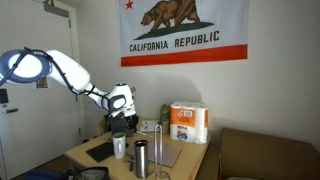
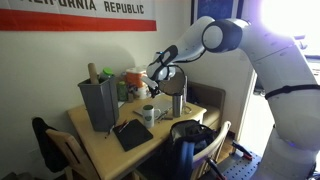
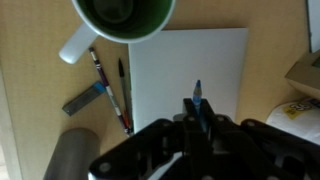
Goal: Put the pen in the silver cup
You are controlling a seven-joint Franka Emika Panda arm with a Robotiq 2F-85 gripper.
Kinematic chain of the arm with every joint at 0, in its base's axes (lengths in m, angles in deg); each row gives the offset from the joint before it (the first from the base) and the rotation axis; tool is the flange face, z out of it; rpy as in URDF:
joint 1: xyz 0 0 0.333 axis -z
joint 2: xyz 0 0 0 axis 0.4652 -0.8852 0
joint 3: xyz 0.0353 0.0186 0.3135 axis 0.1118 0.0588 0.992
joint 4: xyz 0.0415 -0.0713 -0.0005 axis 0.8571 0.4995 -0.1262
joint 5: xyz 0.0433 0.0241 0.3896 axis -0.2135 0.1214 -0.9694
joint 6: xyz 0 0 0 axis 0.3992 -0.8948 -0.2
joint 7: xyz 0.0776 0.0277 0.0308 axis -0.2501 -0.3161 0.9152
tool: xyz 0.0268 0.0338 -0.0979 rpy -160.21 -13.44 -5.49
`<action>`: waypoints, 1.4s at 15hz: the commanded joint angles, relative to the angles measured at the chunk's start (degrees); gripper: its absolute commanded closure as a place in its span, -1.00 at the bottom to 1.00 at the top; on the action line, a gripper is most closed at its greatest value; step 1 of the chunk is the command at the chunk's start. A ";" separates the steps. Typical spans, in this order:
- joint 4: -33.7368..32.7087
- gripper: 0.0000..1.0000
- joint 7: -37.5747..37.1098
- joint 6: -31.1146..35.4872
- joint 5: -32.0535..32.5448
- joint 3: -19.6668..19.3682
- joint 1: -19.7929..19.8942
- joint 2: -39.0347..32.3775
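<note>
With the pincer (image 3: 197,122) clamped on the blue pen (image 3: 197,98) above the white sheet (image 3: 175,60), and the silver cup (image 3: 125,18) standing on the counter (image 3: 30,60) beside the sheet's corner, the pen could be dropped outside the cup if released before alignment is achieved.

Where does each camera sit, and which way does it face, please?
Exterior view: across the table, facing the flag; the arm enters from the picture's left.
Exterior view: near the robot's base, looking along the table; the arm fills the picture's right.
Wrist view: straight down; the gripper holds the blue pen over white paper.
All three share the silver cup.
</note>
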 commanded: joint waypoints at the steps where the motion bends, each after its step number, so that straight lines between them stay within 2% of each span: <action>1: 0.87 0.95 3.29 0.05 -4.43 4.02 2.80 4.75; 4: 3.24 0.95 3.05 -0.30 -6.21 4.93 2.91 9.07; 6: 7.05 0.95 3.15 -0.35 -7.72 5.72 3.25 13.20; 8: 11.99 0.95 3.42 -0.25 -9.86 6.36 3.74 17.64; 11: 21.34 0.95 6.80 0.66 -16.97 8.28 5.76 24.96; 13: 27.45 0.95 9.94 1.31 -20.82 9.02 5.68 28.72; 14: 29.92 0.96 7.17 2.32 -16.84 8.20 3.74 28.86; 15: 31.47 0.95 3.38 3.96 -9.80 8.03 1.30 26.44; 16: 25.56 0.83 7.25 0.04 -14.93 7.97 4.29 25.89; 18: 29.96 0.83 4.62 2.23 -10.89 8.34 2.52 25.93; 20: 30.88 0.83 4.44 3.37 -10.56 8.66 1.43 25.39; 21: 30.87 0.95 4.43 3.40 -10.53 8.64 1.41 25.38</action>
